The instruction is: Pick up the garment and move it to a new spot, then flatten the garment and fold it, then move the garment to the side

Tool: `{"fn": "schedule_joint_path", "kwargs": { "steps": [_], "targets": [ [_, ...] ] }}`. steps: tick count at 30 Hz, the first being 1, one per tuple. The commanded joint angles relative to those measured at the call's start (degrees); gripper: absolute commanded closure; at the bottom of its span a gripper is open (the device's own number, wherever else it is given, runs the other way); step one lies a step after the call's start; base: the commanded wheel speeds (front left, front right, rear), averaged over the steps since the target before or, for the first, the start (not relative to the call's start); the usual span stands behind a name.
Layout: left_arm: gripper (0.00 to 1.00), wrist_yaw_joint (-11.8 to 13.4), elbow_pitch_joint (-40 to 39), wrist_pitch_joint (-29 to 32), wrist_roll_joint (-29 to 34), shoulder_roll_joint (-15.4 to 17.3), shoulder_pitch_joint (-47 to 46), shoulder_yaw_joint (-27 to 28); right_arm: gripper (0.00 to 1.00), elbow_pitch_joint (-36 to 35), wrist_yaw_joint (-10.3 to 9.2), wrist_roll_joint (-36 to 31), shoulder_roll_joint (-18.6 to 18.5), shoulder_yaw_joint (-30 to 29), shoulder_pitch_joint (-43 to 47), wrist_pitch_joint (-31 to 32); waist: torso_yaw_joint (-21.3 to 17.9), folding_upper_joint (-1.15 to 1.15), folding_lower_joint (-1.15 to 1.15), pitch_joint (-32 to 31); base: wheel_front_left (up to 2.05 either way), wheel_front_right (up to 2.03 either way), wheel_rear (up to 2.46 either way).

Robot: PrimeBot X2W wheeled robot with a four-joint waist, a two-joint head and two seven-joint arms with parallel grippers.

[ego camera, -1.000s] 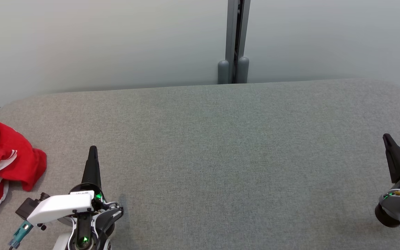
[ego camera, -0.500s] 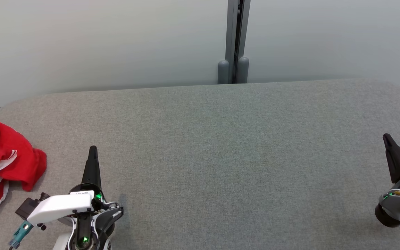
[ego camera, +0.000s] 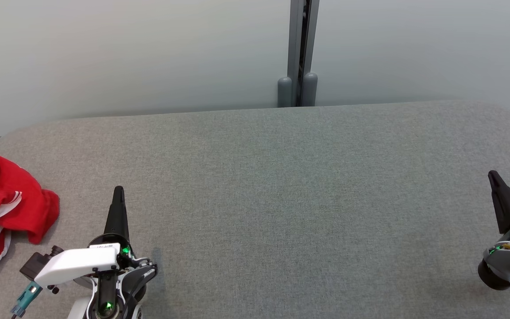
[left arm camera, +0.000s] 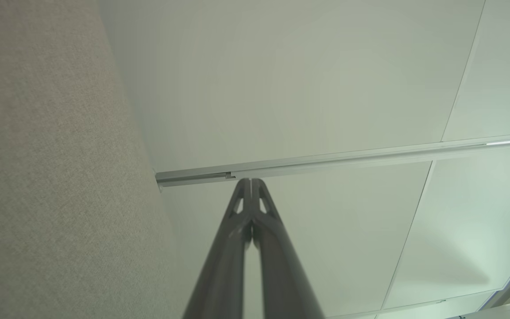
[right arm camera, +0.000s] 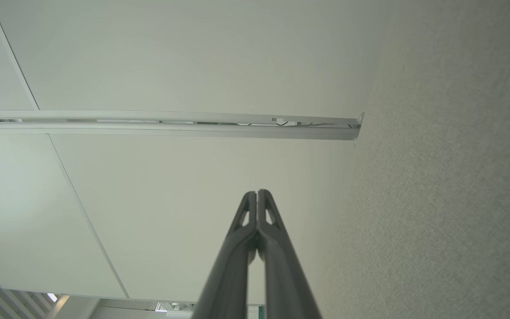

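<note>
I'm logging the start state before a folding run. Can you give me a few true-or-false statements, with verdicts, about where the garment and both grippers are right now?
1. The red and white garment lies bunched at the left edge of the grey padded surface. True.
2. The left gripper is shut on the garment. False: it is shut but holds nothing, and it is apart from the garment, to its right.
3. The right gripper has its fingers pressed together. True.
4. The garment is folded flat in the middle of the surface. False: it is crumpled, at the left edge.
5. A grey post stands behind the far edge of the surface. True.
</note>
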Motion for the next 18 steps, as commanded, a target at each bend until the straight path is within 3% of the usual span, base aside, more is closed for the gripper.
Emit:
{"fn": "schedule_joint_path", "kwargs": {
  "steps": [1,18],
  "targets": [
    [1.0,-0.42,0.08,-0.09,-0.18,0.17,-0.86,0.15,1.0,-0.08,0.17,-0.07,-0.51,0.02,0.32,-0.06,0.0,0.0,0.0,0.0,0.0,0.0,0.0],
    [1.0,-0.42,0.08,-0.09,-0.18,0.17,-0.86,0.15,1.0,-0.08,0.17,-0.07,-0.51,0.03,0.32,-0.06,0.0,0.0,0.0,0.0,0.0,0.0,0.0]
  ]
}}
